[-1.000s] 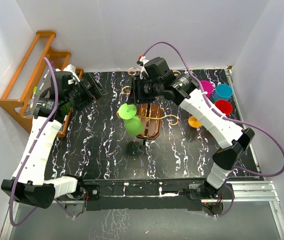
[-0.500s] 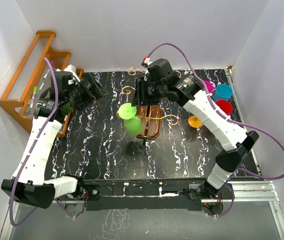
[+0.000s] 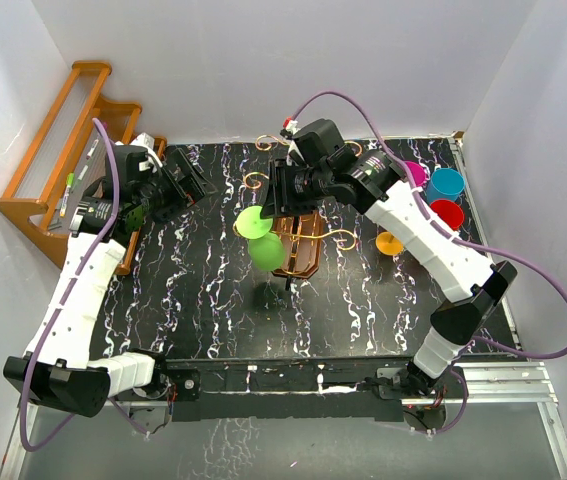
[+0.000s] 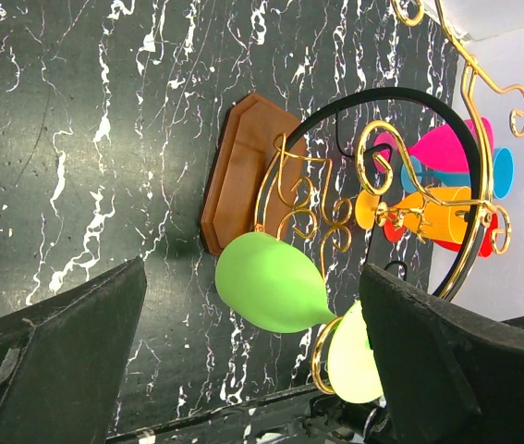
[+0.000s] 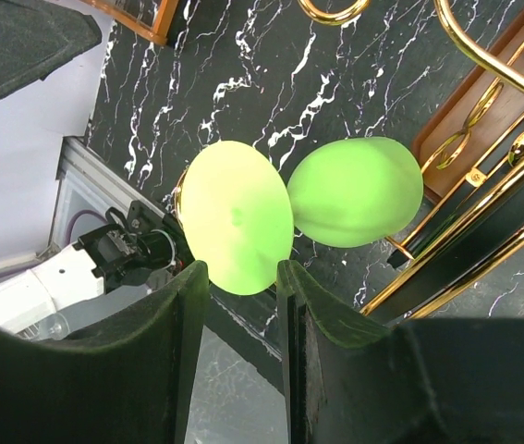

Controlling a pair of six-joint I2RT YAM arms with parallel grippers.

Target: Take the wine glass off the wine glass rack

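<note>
A green wine glass [image 3: 264, 247] hangs upside down from the wine glass rack [image 3: 304, 256], a gold wire stand on a dark brown wooden base. In the right wrist view its pale foot disc [image 5: 234, 217] faces me, with the bowl [image 5: 354, 190] to the right beside the gold wire [image 5: 493, 60]. My right gripper [image 3: 276, 200] [image 5: 240, 273] is open, fingertips straddling the disc's lower edge just short of it. My left gripper [image 3: 179, 180] [image 4: 252, 277] is wide open and well to the left, looking at the bowl [image 4: 266, 282] and the rack base [image 4: 238, 171].
An orange-brown slatted shelf [image 3: 53, 150] stands at the far left. Magenta [image 3: 413, 175], blue [image 3: 445, 183], red [image 3: 447, 213] and orange [image 3: 390, 242] cups sit at the right back of the black marbled table [image 3: 193, 300]. White walls close in on three sides.
My right gripper has edged slightly toward the glass's foot. The left arm has hardly moved. The glass still hangs on the rack.
</note>
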